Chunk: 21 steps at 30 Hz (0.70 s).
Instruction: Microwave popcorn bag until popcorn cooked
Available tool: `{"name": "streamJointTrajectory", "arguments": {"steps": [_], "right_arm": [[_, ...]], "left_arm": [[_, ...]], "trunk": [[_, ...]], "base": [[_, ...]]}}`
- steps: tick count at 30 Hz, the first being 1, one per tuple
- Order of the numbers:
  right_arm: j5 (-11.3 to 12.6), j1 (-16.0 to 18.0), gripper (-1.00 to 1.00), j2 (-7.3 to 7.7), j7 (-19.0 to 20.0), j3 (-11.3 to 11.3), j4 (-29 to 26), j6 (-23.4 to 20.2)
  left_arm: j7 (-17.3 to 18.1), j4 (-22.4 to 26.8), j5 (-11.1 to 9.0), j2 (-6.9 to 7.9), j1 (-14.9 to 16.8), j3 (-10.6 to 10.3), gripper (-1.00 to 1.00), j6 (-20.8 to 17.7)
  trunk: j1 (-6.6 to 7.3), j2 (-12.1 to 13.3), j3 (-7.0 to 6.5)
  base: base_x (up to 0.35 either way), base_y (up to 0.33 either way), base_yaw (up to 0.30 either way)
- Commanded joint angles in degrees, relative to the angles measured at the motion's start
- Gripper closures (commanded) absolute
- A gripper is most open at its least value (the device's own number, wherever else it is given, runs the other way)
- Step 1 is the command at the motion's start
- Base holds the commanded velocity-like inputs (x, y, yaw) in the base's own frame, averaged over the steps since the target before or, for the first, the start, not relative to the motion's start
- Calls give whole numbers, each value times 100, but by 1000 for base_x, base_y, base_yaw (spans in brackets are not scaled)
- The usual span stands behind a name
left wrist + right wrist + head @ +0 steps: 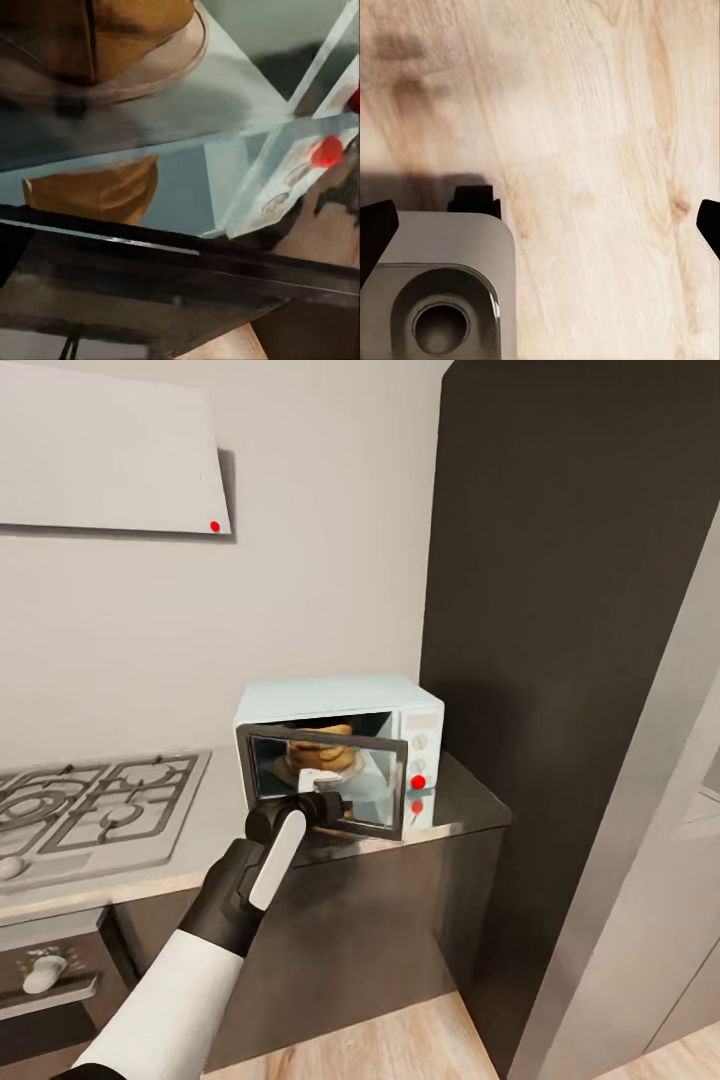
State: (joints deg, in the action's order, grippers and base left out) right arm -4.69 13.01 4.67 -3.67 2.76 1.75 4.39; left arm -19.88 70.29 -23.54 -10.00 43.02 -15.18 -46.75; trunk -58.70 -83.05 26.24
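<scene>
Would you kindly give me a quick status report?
Left gripper at the mint-blue microwave's half-open door. Tan-orange popcorn bag inside on the turntable. Right gripper open over wood floor.

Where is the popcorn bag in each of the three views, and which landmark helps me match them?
Head view: the popcorn bag sits inside the microwave, behind its half-open door, mid-picture.
Left wrist view: the bag is large at the upper left on the round plate.
Right wrist view: wooden floor; no bag there.
Shared landmark: the microwave's red light.
</scene>
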Motion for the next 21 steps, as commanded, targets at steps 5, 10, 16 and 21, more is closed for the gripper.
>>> {"name": "streamJointTrajectory", "arguments": {"steps": [5, 10, 16, 21], "right_arm": [[-49, 8, -100, -1, -20, 25, 18, 39], [-10, 8, -100, -6, -24, 38, 19, 40], [3, 8, -100, -10, -27, 52, 19, 28], [3, 8, -100, -4, -25, 53, 19, 35]], "left_arm": [[-59, 15, -35, 0, 5, -9, -100, 76], [-68, 20, -37, 0, 5, -11, -100, 230], [-68, 20, -34, 0, 5, -11, -100, 236], [-71, 18, -2, 0, 5, -11, -100, 241]], "trunk": [[-3, -3, 6], [-3, -3, 6], [-3, -3, 6], [-3, -3, 6]], "base": [[126, 0, 0], [6, 0, -34], [0, 0, -222], [0, 0, -214]]}}
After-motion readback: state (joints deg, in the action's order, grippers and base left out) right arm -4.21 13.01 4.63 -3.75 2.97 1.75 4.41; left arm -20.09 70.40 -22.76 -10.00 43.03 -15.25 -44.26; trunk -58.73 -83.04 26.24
